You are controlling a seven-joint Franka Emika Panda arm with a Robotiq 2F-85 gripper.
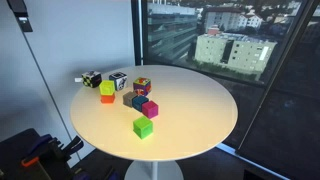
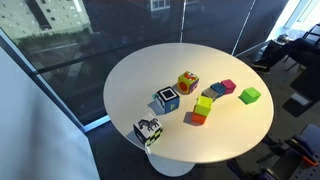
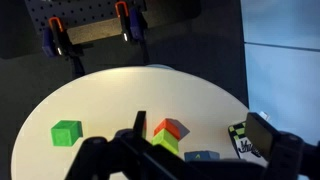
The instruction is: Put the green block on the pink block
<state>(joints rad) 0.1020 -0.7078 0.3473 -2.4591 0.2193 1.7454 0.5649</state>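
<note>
The green block [image 1: 144, 127] is a small lime cube that stands alone on the round white table [image 1: 200, 110], a short gap from the pink block [image 1: 150, 108]. Both also show in an exterior view, the green block [image 2: 249, 95] near the table edge and the pink block [image 2: 227, 87] beside it. In the wrist view the green block [image 3: 67, 132] sits at the left, far from my gripper [image 3: 200, 130]. The gripper is open and empty, high above the table. The pink block is hidden in the wrist view. The gripper shows at the top left of one exterior view.
A dark blue block [image 1: 137, 100] touches the pink block. Nearby stand a multicoloured cube [image 1: 142, 86], a yellow-green piece on an orange block [image 1: 106, 92] and two patterned cubes [image 1: 118, 80] [image 1: 92, 78]. A window wall lies behind the table.
</note>
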